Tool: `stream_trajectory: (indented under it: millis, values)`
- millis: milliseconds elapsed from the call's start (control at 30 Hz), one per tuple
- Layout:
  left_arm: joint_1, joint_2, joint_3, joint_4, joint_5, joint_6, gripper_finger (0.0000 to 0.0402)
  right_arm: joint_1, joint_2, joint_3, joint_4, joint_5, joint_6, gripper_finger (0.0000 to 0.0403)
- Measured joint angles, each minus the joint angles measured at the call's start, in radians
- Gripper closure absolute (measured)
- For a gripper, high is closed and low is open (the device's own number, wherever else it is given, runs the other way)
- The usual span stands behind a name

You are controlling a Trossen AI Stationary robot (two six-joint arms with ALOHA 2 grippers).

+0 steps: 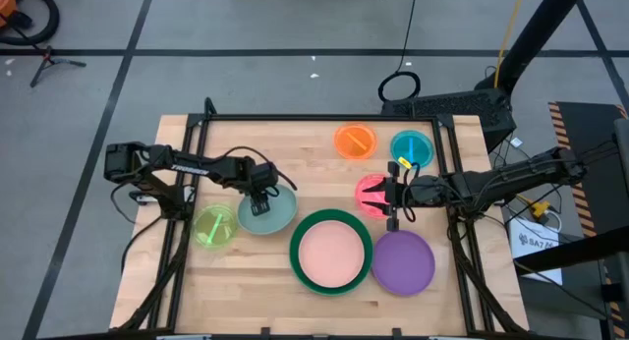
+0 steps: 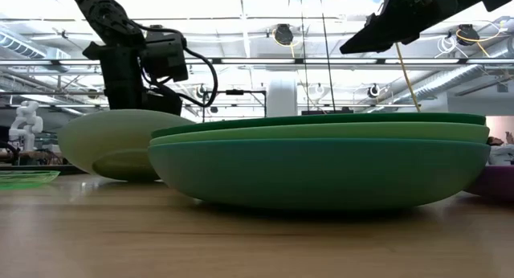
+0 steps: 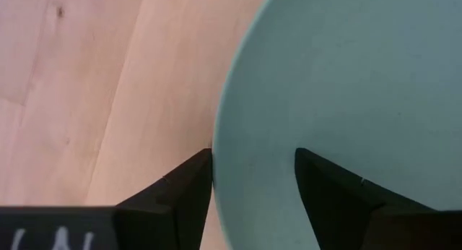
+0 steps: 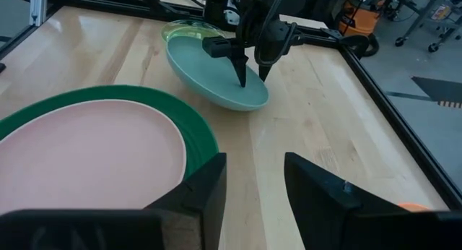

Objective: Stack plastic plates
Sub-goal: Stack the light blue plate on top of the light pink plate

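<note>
My left gripper is shut on a mint plate at the table's left middle; the right wrist view shows this plate tilted. A yellow-green plate lies flat just left of it. At the near middle a pink plate lies in a dark green one. The low view shows that stack as dark green, light green and teal layers. My right gripper hangs open above a magenta plate. My left gripper holds the mint plate by its far rim, one finger inside the bowl and the other finger outside. The fingers come from above, pointing down. The plate sits tilted, near edge raised, its underside low by the table.
A purple plate lies right of the stack. An orange plate and a small teal plate sit at the far right. A black frame borders the table. Bare wood shows at the far left and near left.
</note>
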Motion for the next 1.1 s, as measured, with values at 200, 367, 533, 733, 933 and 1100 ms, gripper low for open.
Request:
stream_trajectory:
  millis: [200,367,533,733,933,1100]
  values:
    - [-0.015,0.0,0.0,0.0,0.0,-0.019,0.0201,0.0,0.0,0.0,0.0,0.0,0.004,0.0271]
    - [-0.025,0.0,0.0,0.0,0.0,-0.025,0.0201,0.0,0.0,0.0,0.0,0.0,0.004,0.0271]
    - [-0.026,-0.001,0.0,-0.003,-0.007,-0.021,0.0191,0.0,0.0,0.0,0.0,0.0,0.004,0.0271]
    - [-0.026,-0.002,0.0,-0.011,-0.008,-0.008,0.0186,0.0,0.0,0.0,0.0,0.0,0.005,0.0271]
    - [-0.026,-0.002,0.0,-0.02,-0.009,-0.03,0.0186,0.0,0.0,0.0,0.0,0.0,0.005,0.0271]
    - [-0.026,-0.007,0.001,-0.038,-0.015,-0.046,0.0185,0.0,0.0,0.0,0.0,0.0,0.005,0.0271]
